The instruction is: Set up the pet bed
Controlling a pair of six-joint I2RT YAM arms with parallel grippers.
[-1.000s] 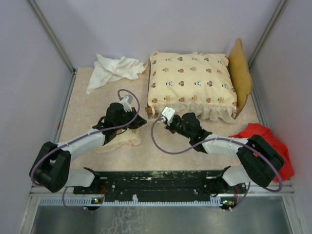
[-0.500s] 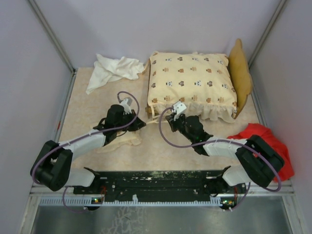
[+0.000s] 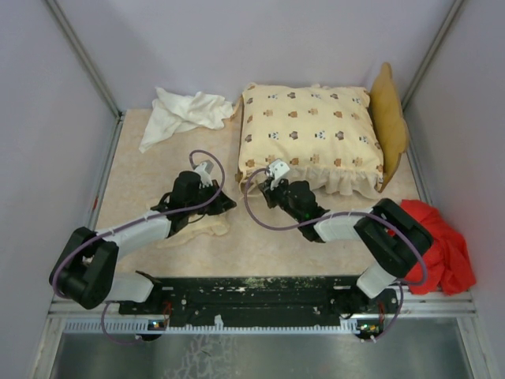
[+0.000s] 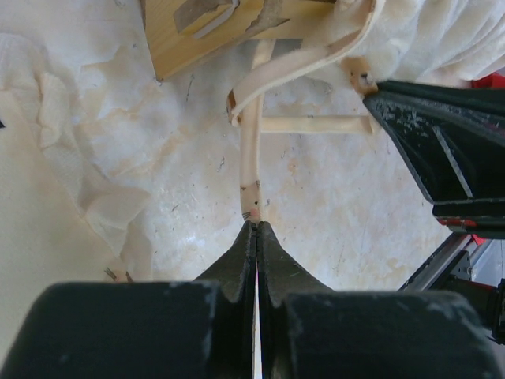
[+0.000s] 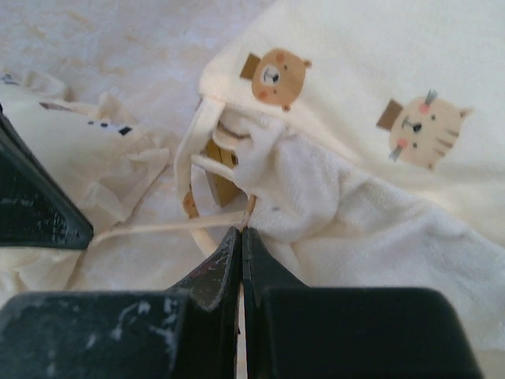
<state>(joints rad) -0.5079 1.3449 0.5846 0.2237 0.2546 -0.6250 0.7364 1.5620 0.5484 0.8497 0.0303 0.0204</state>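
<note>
Nearer the cushion (image 3: pixel 308 130) corner, right jaws.

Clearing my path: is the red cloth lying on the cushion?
No, the red cloth lies on the table at its right edge, clear of the cushion.

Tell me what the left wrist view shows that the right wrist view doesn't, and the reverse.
Left wrist only: the bed frame as a broad wooden corner, and the left tool shut on a tie. Right wrist only: the cushion top with bear and cat prints, and the right tool shut on another tie. Both: cream ties, the cushion's white frill, the marbled table, and the opposite tool's black tip.
</note>
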